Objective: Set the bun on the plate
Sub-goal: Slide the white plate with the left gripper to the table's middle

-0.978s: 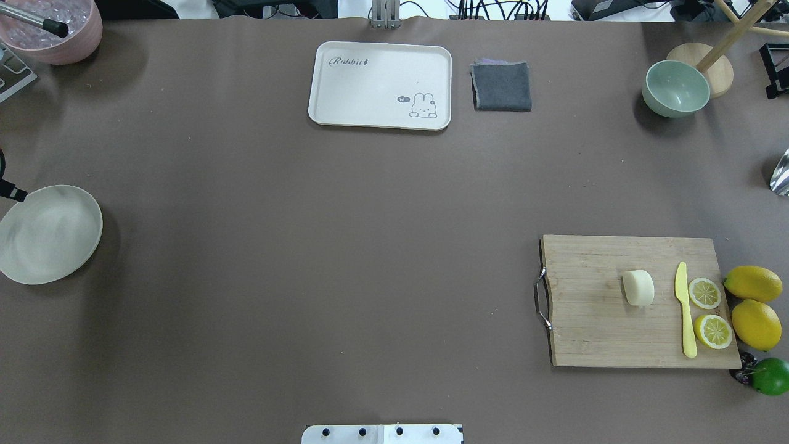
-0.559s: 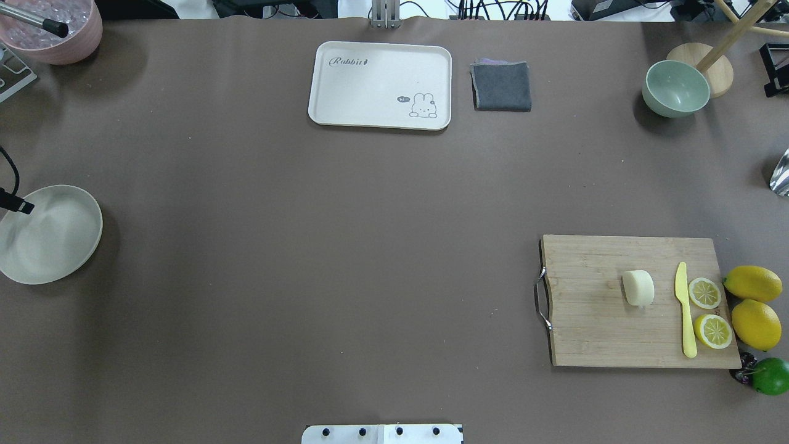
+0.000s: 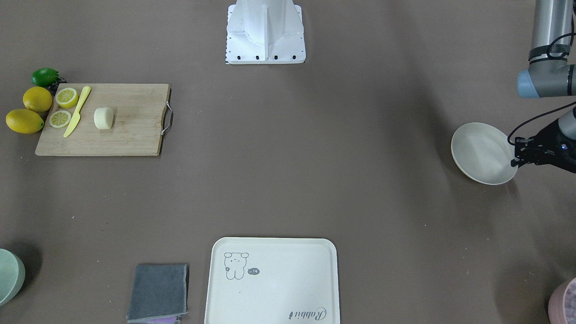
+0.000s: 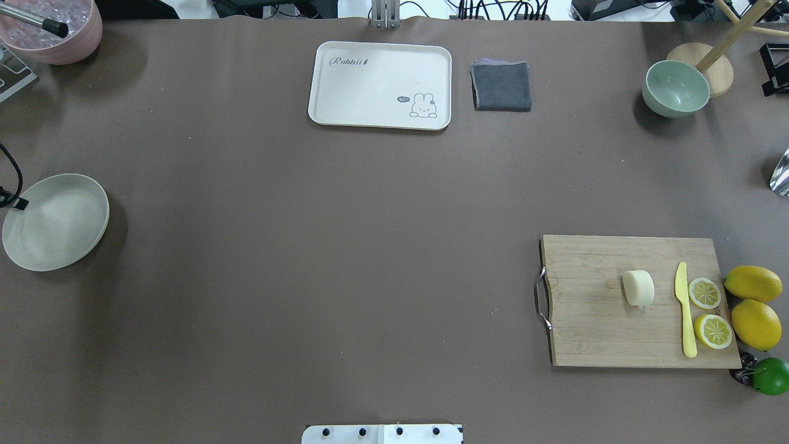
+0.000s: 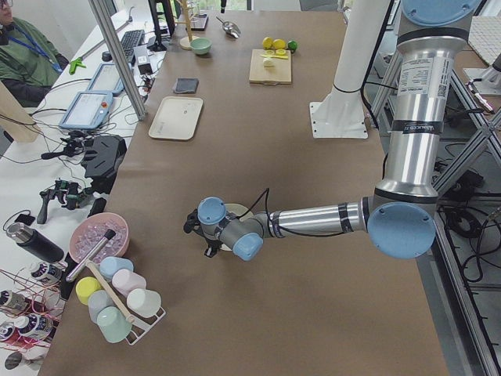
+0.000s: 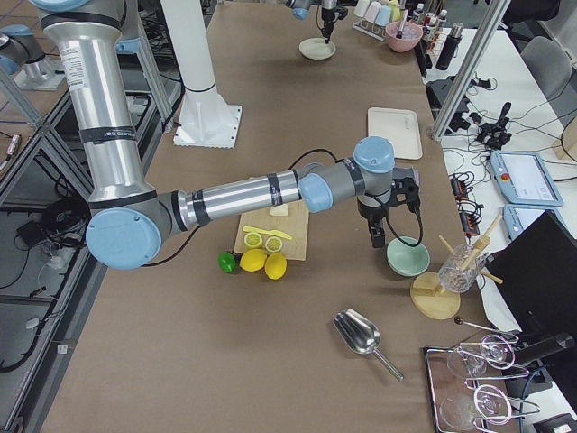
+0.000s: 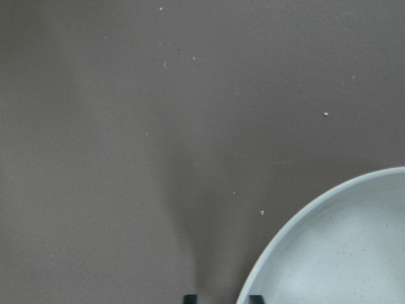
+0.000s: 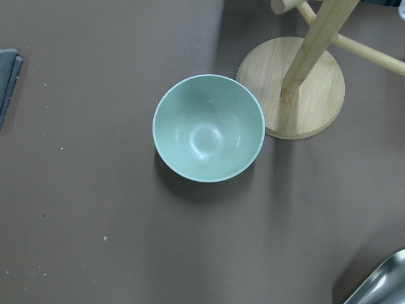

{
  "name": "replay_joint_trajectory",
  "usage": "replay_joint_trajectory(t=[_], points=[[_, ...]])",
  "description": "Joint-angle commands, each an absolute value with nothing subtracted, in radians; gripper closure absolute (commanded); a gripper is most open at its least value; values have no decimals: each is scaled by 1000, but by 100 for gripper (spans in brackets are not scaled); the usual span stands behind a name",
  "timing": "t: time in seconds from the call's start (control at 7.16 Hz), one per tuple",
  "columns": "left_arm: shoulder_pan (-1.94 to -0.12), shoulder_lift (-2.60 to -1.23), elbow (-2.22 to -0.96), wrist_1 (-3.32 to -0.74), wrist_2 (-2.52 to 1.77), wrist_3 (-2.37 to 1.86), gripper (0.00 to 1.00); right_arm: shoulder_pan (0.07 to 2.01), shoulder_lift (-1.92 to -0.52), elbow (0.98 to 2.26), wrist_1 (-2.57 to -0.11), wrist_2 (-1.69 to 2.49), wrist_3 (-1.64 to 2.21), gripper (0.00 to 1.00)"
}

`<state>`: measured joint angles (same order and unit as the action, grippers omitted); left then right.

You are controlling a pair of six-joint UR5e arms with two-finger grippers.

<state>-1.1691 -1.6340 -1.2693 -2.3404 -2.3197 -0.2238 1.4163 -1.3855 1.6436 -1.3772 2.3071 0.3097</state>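
The bun (image 4: 638,287), a pale cream lump, lies on the wooden cutting board (image 4: 592,308) at the right; it also shows in the front-facing view (image 3: 103,118). The round off-white plate (image 4: 58,225) is at the far left edge of the table. My left gripper (image 3: 517,155) is shut on the plate's (image 3: 481,153) rim; in the left wrist view the rim (image 7: 342,253) runs between the fingertips (image 7: 255,297). My right gripper (image 6: 379,236) hangs over the green bowl (image 6: 407,255), far from the bun; it is wide open.
Beside the bun lie a yellow knife (image 4: 684,314) and lemon slices (image 4: 704,293); whole lemons (image 4: 753,283) and a lime (image 4: 770,376) sit past the board. A rabbit-print tray (image 4: 379,83), grey cloth (image 4: 502,86) and pink bowl (image 4: 55,28) line the far edge.
The plate has shifted away from the robot and slightly to the right, with the left gripper on its rim. The bun has not moved.
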Motion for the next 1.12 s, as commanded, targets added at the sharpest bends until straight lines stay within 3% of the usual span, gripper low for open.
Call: replay_joint_trajectory(t=[0.0, 0.56, 0.98], points=[[-1169, -1631, -1298, -2373, -2327, -225, 100, 1416, -1382, 1644, -1376, 2309, 311, 0], [-1204, -1666, -1446, -2368, -2361, -503, 100, 1382, -1382, 1649, -1378, 2312, 357, 0], [-1134, -1859, -1476, -2364, -2359, -815, 100, 1359, -1381, 1670, -1378, 2321, 357, 0]])
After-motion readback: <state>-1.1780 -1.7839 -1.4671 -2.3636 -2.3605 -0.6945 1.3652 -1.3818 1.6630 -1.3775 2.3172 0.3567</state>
